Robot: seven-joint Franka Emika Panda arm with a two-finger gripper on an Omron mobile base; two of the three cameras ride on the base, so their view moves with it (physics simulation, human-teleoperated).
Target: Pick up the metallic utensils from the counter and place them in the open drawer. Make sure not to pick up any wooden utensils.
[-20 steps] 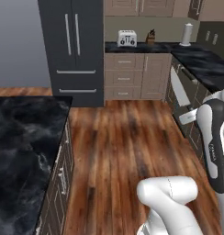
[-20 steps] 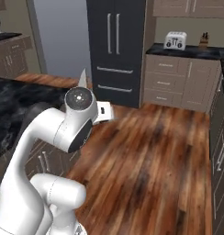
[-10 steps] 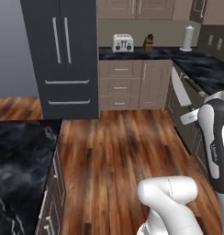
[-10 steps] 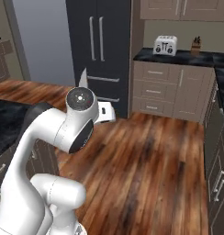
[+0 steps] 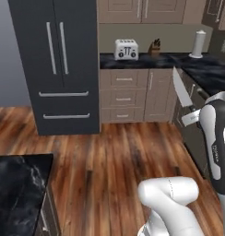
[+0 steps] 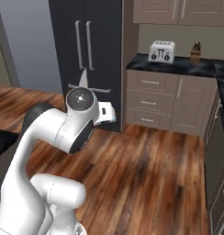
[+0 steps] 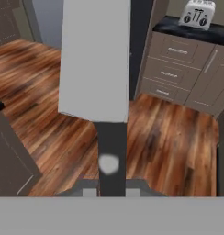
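Left of the toaster [image 5: 126, 49], across the wood floor, stands the dark fridge [image 5: 56, 64], and the corner of a black marble-look counter [image 5: 17, 189] shows low in the left base view. Right of the toaster and nearer the camera, the kitchen knife [image 5: 179, 88] rides in the air, blade pointing up, its dark handle [image 7: 111, 151] clamped in the gripper [image 7: 111, 189], whose jaws are closed on it. In the hand view the broad silver blade [image 7: 95, 55] rises straight away from the fingertips, and the toaster sits off to its upper right. In the right base view the blade tip [image 6: 84, 77] pokes up behind the arm's wrist, in front of the fridge.

The knife looks rigid and light, but long: held at the handle end, the blade's weight sits well out from the jaws, so it could pivot if the grip is slack. The handle is the right place to hold; the smooth, thin blade would likely slip. The open drawer cannot be picked out with certainty.
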